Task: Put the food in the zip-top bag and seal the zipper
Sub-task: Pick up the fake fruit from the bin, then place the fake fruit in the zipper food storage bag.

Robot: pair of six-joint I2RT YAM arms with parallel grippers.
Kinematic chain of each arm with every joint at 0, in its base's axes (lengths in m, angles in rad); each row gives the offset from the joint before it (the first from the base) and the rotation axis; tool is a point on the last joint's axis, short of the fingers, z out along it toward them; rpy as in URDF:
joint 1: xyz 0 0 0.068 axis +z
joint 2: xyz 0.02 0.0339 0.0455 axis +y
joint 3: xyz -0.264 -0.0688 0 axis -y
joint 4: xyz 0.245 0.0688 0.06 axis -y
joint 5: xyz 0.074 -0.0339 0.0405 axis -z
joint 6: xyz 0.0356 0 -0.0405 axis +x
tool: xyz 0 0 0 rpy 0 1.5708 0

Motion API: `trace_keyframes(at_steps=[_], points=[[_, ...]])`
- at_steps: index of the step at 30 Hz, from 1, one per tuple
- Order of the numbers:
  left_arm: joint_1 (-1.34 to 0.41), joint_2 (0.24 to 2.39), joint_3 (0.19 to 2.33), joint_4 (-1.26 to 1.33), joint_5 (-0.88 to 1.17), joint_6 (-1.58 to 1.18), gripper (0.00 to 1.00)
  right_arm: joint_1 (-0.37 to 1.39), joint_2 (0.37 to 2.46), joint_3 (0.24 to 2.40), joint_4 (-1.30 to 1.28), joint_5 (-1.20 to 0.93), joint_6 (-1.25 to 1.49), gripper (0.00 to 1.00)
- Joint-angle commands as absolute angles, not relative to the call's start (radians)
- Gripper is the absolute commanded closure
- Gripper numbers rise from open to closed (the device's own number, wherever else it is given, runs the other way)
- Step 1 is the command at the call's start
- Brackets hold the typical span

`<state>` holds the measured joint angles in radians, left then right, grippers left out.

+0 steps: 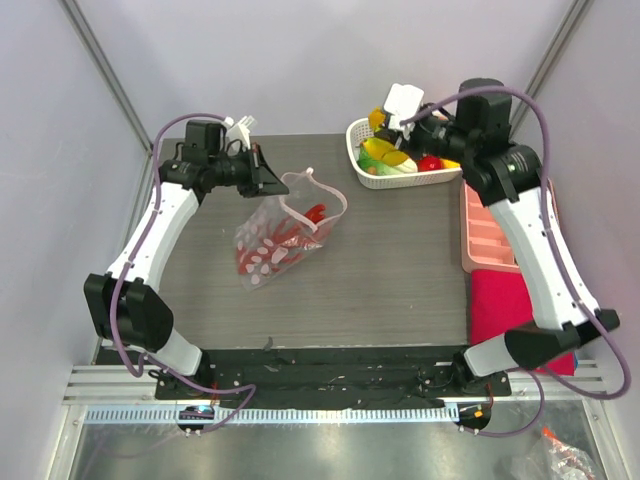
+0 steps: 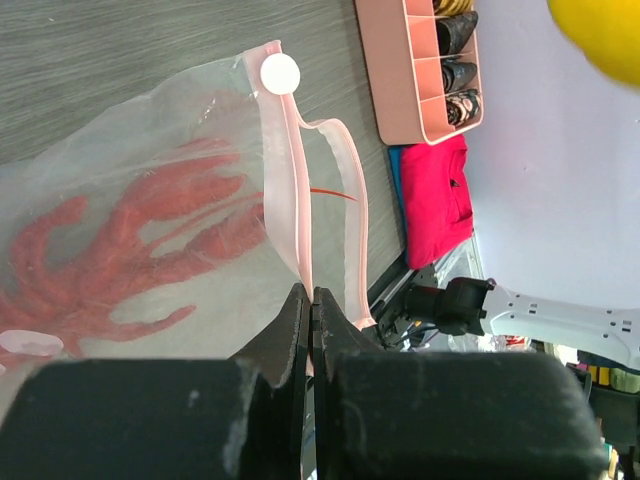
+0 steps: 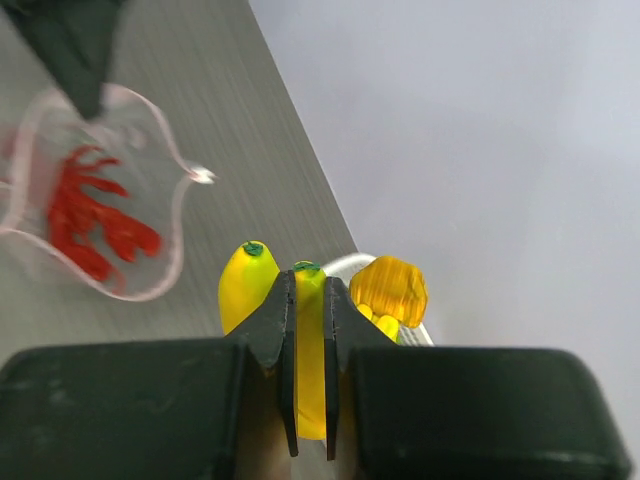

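Note:
The clear zip-top bag (image 1: pixel 285 235) lies on the table with a red toy lobster (image 1: pixel 300 232) inside. My left gripper (image 1: pixel 265 172) is shut on its pinkish zipper strip (image 2: pixel 285 180) and holds one side of the mouth up. The left wrist view shows the jaws (image 2: pixel 310 295) pinching the strip and the lobster (image 2: pixel 120 250) through the plastic. My right gripper (image 1: pixel 395 138) is over the white basket (image 1: pixel 372 181), shut on yellow bananas (image 3: pixel 310 350). A second banana (image 3: pixel 245 285) sticks out beside the jaws. The bag (image 3: pixel 150 270) lies below to the left.
The basket holds more toy food, with a red piece (image 1: pixel 428 162) and a green one (image 1: pixel 365 160). A pink compartment tray (image 1: pixel 485 235) with dark items and a red cloth (image 1: pixel 500 305) lie along the right edge. An orange-yellow faceted piece (image 3: pixel 390 290) is by the right jaws.

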<state>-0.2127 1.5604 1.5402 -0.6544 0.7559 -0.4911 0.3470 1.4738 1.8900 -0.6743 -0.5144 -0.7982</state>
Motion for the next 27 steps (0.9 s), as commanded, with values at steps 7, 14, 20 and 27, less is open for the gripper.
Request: trace_keyframes(at_steps=[7,14,20,27], points=[[-0.196,1.531,1.519,-0.566,0.827,-0.514,1.0,0.477,1.252,1.737,-0.555,-0.779,-0.479,0.99],[-0.196,1.509,1.499,-0.548,0.867,-0.517,1.0,0.554,1.256,1.71,-0.538,-0.785,-0.41,0.99],[-0.195,1.491,1.48,-0.519,0.916,-0.528,1.0,0.572,1.31,1.713,-0.537,-0.818,-0.374,0.99],[-0.196,1.468,1.45,-0.482,0.971,-0.535,1.0,0.574,1.387,1.758,-0.535,-0.85,-0.302,0.99]])
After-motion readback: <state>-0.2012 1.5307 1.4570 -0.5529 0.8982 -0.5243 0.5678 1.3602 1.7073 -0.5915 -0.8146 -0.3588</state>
